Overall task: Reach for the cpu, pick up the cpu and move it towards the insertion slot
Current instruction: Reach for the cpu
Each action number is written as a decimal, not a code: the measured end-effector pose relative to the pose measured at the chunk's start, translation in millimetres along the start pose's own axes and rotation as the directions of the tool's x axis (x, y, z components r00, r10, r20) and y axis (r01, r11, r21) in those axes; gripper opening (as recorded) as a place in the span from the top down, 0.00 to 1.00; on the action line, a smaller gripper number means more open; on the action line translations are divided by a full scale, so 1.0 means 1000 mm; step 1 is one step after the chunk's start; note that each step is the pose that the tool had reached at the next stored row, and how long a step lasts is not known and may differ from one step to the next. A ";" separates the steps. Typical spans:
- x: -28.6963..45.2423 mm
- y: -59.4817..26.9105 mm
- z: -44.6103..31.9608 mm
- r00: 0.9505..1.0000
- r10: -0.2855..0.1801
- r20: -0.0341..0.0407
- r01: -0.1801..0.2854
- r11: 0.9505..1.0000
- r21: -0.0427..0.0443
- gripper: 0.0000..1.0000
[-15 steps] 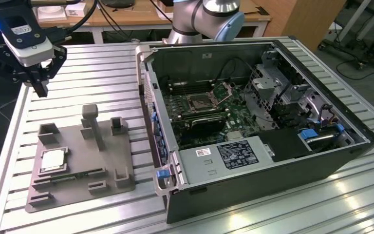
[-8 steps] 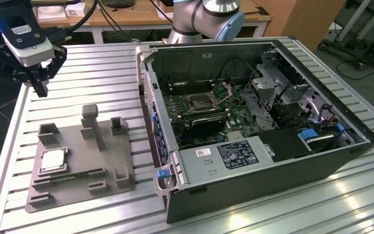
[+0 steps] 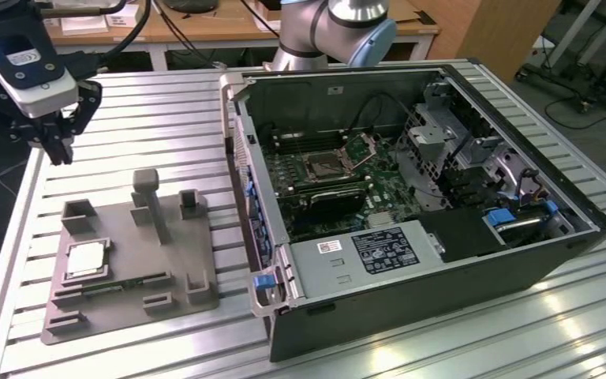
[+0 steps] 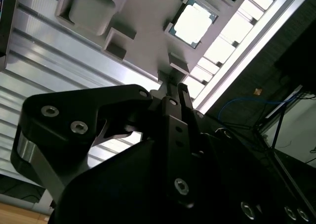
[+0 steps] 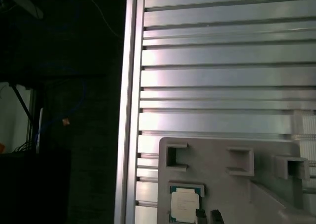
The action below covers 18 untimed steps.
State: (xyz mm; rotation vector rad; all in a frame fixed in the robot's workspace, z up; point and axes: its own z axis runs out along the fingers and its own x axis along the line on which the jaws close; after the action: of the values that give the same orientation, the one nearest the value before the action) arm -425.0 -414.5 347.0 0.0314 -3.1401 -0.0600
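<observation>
At the exterior view's far left the gripper (image 3: 59,150) hangs above the desk (image 3: 155,118), a bed of ribbed, silvery aluminium slats. In the first wrist view its two dark jaws stand a slim gap apart with nothing between them. Nearer in the scene, and well below the gripper in that view, lies one flat grey holder plate (image 3: 124,237), matte plastic with several blocky upright posts and square pockets. The single cpu (image 3: 87,259) rests in a pocket at the plate's left side, a small square chip with a shiny metal top. It shows bright in both wrist views (image 4: 193,19) (image 5: 184,204), apart from the jaws. One thin green circuit strip (image 3: 124,282) lies on the plate just nearer than the chip. To the right stands one open black computer case (image 3: 440,292) of sheet metal. Inside it, the green motherboard (image 3: 387,181) carries the one insertion slot (image 3: 327,166), a square metal frame with a dark centre. It lies well apart from the cpu.
</observation>
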 end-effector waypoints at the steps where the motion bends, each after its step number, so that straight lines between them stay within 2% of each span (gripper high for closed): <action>1: 0.0006 -0.0011 0.0002 1.000 0.000 0.000 0.000 1.000 0.000 0.82; 18: 0.0013 -0.0028 0.0007 1.000 0.000 0.000 0.000 1.000 0.000 0.81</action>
State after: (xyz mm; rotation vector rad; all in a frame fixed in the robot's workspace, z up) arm -426.2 -417.3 346.1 0.0317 -3.1400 -0.0601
